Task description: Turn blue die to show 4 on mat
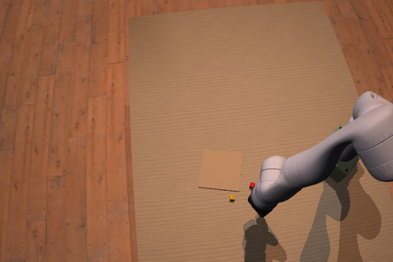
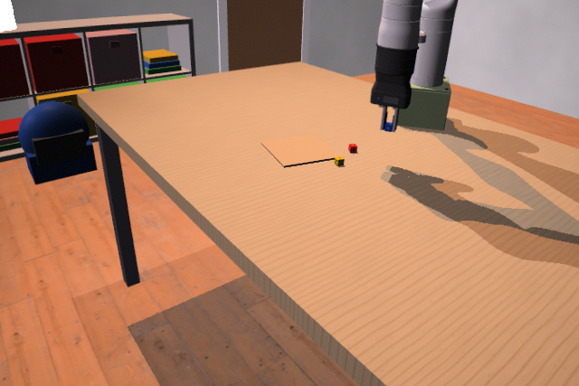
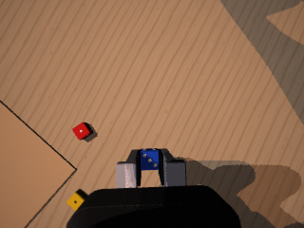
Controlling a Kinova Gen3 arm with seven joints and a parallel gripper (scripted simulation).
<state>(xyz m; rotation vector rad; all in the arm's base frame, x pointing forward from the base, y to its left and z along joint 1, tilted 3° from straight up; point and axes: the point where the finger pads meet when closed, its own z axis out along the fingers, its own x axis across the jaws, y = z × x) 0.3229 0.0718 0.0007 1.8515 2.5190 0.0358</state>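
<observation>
Table top: pale, matt wood with fine grain. Floor: knotted wooden planks. Arm: smooth, plastic-looking, softly glossy shell.

Pips read one on the red die, one on the yellow die, three on the blue die.

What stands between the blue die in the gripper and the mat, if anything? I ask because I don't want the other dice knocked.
The red die and yellow die lie beside the mat, on the side towards the raised blue die. A low path might clip either; passing above them looks unobstructed.
</observation>
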